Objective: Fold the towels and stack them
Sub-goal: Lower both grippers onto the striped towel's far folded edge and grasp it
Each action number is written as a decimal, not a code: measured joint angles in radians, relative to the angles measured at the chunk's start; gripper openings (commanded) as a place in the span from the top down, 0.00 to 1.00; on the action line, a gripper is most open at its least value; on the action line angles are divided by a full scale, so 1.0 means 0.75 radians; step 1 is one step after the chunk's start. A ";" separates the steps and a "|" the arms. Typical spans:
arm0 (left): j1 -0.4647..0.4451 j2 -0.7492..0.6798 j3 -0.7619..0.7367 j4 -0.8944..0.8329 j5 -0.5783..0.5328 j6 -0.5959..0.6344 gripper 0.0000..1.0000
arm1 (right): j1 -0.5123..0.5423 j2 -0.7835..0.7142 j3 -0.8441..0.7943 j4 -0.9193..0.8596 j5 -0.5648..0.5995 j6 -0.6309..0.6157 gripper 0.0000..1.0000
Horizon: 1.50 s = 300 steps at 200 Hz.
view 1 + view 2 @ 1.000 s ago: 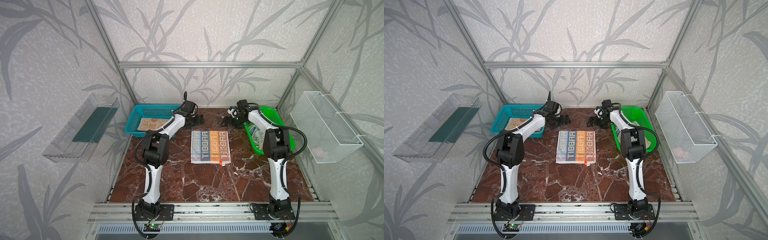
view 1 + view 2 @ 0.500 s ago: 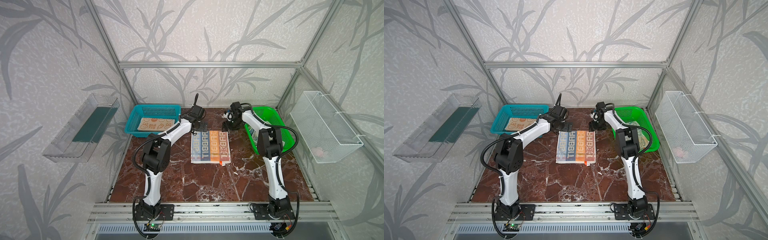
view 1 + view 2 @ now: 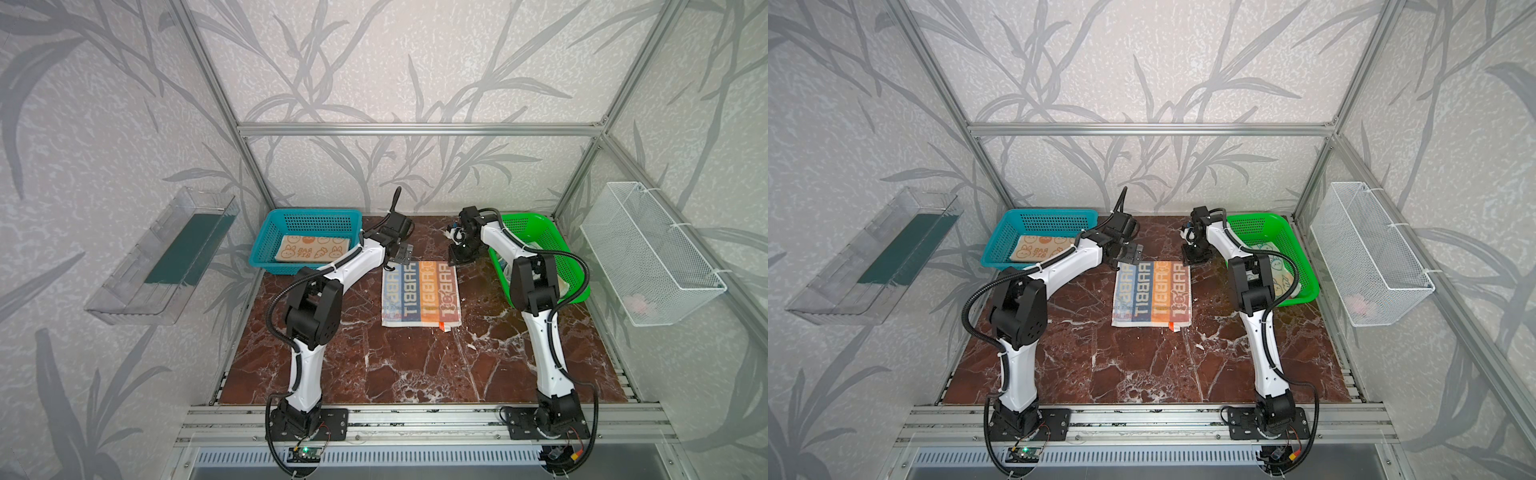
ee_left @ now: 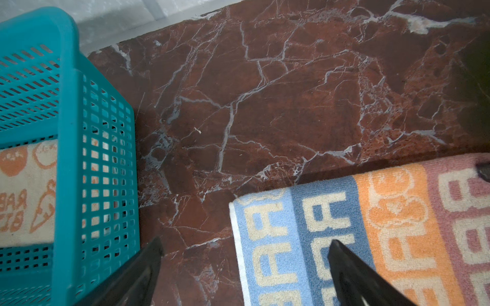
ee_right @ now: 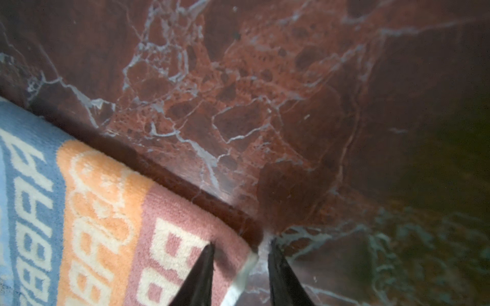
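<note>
The striped RABBIT towel [image 3: 420, 293] lies flat on the surface [image 3: 415, 365], centred and nearer its far edge, with the left tool [image 4: 246, 241] spread wide over its far left corner and the right tool [image 5: 241, 242] narrowly parted astride its far right corner, though whether it grips I cannot tell.

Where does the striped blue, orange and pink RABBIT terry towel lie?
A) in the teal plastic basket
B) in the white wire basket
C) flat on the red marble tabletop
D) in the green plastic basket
C: the striped towel lies spread on the red marble tabletop.
</note>
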<state>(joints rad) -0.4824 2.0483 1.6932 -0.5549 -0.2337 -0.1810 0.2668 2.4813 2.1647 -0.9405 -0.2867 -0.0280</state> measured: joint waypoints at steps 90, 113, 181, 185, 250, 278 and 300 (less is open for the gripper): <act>0.197 0.249 0.173 -0.161 0.451 -0.160 0.23 | 0.001 0.008 0.022 -0.035 0.009 -0.005 1.00; 0.227 0.278 0.175 -0.173 0.534 -0.181 0.33 | 0.001 0.008 0.023 -0.041 0.012 -0.005 1.00; 0.240 0.365 0.257 -0.170 0.689 -0.203 0.44 | 0.001 0.010 0.027 -0.045 0.011 -0.010 1.00; 0.241 0.370 0.262 -0.171 0.689 -0.203 0.45 | 0.001 0.010 0.027 -0.045 0.011 -0.010 1.00; 0.255 0.424 0.352 -0.212 0.683 -0.178 0.59 | 0.001 0.012 0.027 -0.045 0.009 -0.010 1.00; 0.262 0.424 0.352 -0.237 0.667 -0.158 0.64 | 0.001 0.013 0.027 -0.045 0.008 -0.010 1.00; 0.268 0.424 0.352 -0.241 0.659 -0.141 0.65 | 0.001 0.013 0.027 -0.045 0.007 -0.010 1.00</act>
<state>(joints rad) -0.2813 2.3665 1.9572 -0.7357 0.2604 -0.2867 0.2676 2.4912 2.1853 -0.9741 -0.2817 -0.0357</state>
